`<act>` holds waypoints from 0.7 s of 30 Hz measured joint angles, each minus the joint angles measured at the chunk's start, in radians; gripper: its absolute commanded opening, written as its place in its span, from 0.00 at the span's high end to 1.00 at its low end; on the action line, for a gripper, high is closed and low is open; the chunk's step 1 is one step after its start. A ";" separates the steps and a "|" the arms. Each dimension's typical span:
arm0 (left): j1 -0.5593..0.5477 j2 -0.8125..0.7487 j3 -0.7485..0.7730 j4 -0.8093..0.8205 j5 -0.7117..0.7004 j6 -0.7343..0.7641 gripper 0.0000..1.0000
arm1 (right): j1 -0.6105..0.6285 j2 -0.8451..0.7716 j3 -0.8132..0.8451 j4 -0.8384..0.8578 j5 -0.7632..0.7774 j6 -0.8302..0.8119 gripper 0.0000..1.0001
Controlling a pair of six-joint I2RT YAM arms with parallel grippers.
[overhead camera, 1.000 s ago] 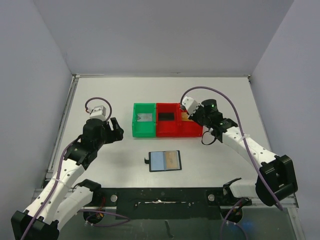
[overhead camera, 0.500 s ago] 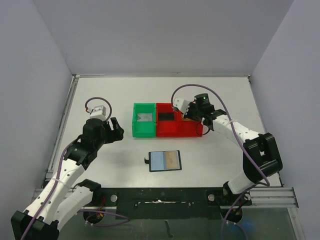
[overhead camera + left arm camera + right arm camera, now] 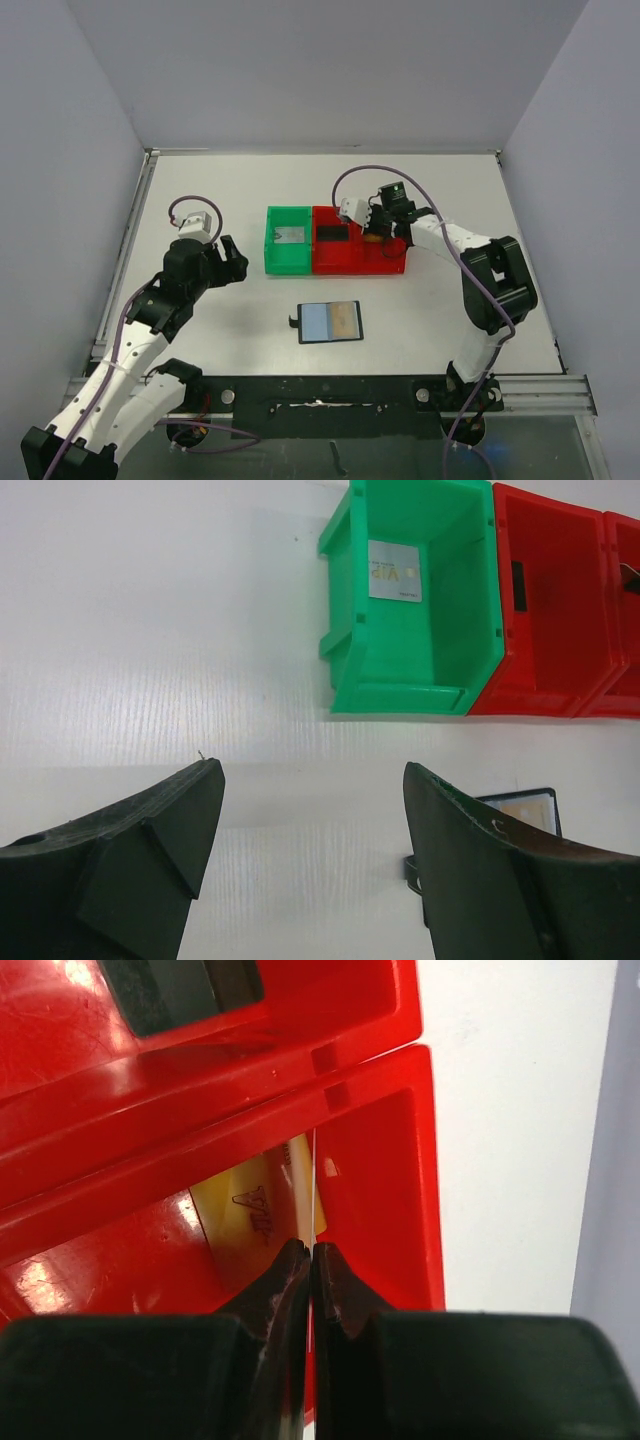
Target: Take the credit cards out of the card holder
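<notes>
Thin card (image 3: 245, 1215), clamped edge-on in my right jaws, newly swung over the rightmost red bin (image 3: 380, 1180): last card nearly binned; left jaws apart.

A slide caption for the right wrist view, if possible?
Shut jaws hold a thin card edge-on over a red bin.

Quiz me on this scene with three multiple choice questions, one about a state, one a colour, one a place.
1. The card holder lies: A open flat, B folded shut, C on edge.
2. The black card lies on plastic coloured: A green, B blue, C red.
3. The pale grey card is: A beside the black card, B in the green bin, C inside the card holder.
Answers: 1 A, its bluish inner pockets face up; 2 C, a red bin surrounds it; 3 B, it rests on the green floor.
</notes>
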 measured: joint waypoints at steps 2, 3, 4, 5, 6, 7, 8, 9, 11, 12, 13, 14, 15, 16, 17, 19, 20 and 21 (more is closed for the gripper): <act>0.000 0.000 0.000 0.004 0.002 0.001 0.28 | -0.003 0.018 0.000 0.000 0.001 -0.010 0.96; 0.000 0.000 0.000 0.005 0.002 0.002 0.28 | -0.003 0.022 0.000 0.000 0.002 -0.014 0.95; 0.000 0.000 0.000 0.005 0.003 0.002 0.28 | -0.003 0.026 0.000 0.001 0.002 -0.018 0.94; 0.000 0.000 0.000 0.005 0.003 0.002 0.28 | -0.003 0.027 -0.001 0.001 0.001 -0.024 0.92; 0.000 0.000 0.000 0.005 0.005 0.002 0.28 | -0.003 0.027 -0.002 0.002 0.001 -0.029 0.92; 0.000 0.000 0.000 0.005 0.005 0.003 0.28 | -0.003 0.027 -0.002 0.006 0.001 -0.037 0.92; 0.000 0.000 0.000 0.006 0.006 0.003 0.28 | -0.003 0.027 -0.002 0.008 0.000 -0.039 0.91; 0.000 0.000 0.000 0.007 0.006 0.003 0.28 | -0.003 0.027 -0.002 0.008 -0.002 -0.043 0.91; 0.000 0.000 -0.001 0.011 0.006 0.005 0.28 | -0.003 0.027 -0.002 0.008 -0.008 -0.048 0.88; 0.000 0.000 -0.001 0.012 0.006 0.006 0.28 | -0.003 0.027 -0.002 0.008 -0.011 -0.051 0.87; 0.000 0.000 -0.001 0.012 0.006 0.006 0.28 | -0.003 0.027 -0.002 0.008 -0.014 -0.055 0.87; 0.000 0.000 -0.001 0.012 0.006 0.007 0.28 | -0.003 0.027 -0.003 0.008 -0.016 -0.060 0.87; 0.000 0.001 -0.001 0.012 0.007 0.008 0.28 | -0.003 0.027 -0.005 0.008 -0.016 -0.064 0.87; 0.000 0.002 -0.001 0.012 0.008 0.008 0.28 | -0.003 0.027 -0.007 0.008 -0.019 -0.067 0.87; 0.000 0.003 -0.001 0.012 0.009 0.009 0.29 | -0.003 0.027 -0.010 0.008 -0.021 -0.070 0.87; 0.000 0.004 -0.001 0.012 0.010 0.010 0.28 | -0.003 0.027 -0.012 0.008 -0.024 -0.074 0.87; 0.000 0.004 -0.002 0.012 0.010 0.010 0.29 | -0.003 0.029 -0.012 0.008 -0.024 -0.076 0.87; 0.000 0.005 -0.002 0.012 0.011 0.010 0.28 | -0.003 0.030 -0.012 0.008 -0.023 -0.078 0.86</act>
